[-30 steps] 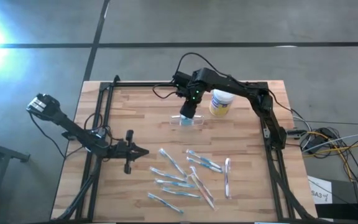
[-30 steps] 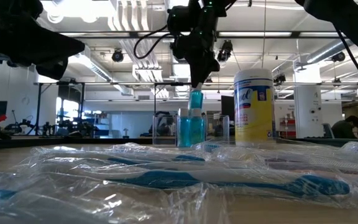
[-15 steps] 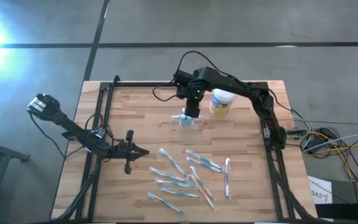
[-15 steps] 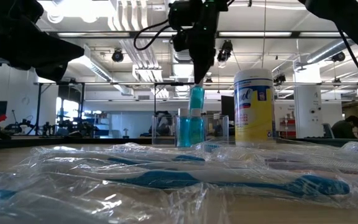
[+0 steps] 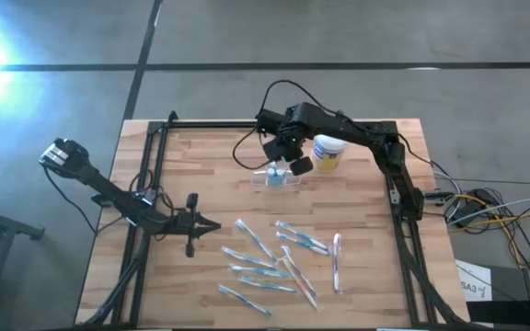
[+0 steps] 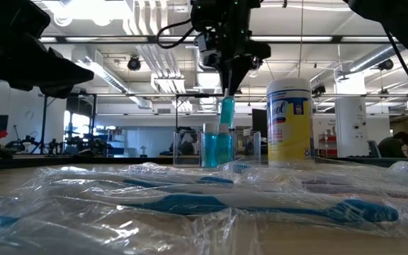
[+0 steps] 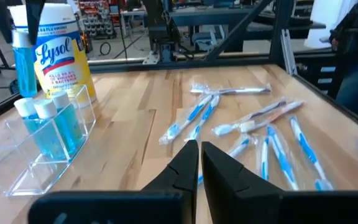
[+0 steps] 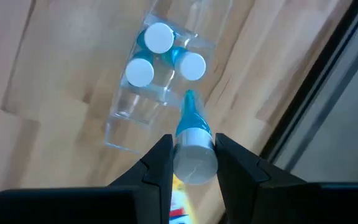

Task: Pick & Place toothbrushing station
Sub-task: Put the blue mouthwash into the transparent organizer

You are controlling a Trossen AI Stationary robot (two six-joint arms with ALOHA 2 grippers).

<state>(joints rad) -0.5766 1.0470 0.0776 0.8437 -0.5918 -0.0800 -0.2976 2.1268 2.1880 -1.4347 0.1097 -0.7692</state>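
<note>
The clear plastic holder [image 5: 277, 180] stands on the wooden table left of the yellow-labelled canister; it also shows in the low view [image 6: 188, 149] and the left wrist view [image 7: 42, 163]. Three blue white-capped bottles [image 8: 159, 38] stand in it. My right gripper [image 8: 194, 163] hangs above the holder, pointing down, shut on a blue tube [image 6: 227, 113]. My left gripper [image 7: 199, 155] is shut and empty, well above the table's left part [image 5: 191, 226]. My right gripper pinches the blue tube by its pale, thick upper end [image 8: 194, 157] between its two fingers, from above, pointing down. The tube hangs upright below the fingers, its narrow blue end [image 8: 188, 98] down, clear of the holder [image 8: 129, 118] and just above it.
The white-lidded yellow-labelled canister [image 5: 328, 153] stands close to the holder's right, also in the low view [image 6: 289, 120]. Several wrapped toothbrushes [image 5: 279, 262] lie scattered on the near middle of the table. A black frame [image 5: 159, 147] runs along the table's sides.
My right gripper has turned about its wrist and shifted slightly toward the table's right, keeping the blue tube upright above the holder.
</note>
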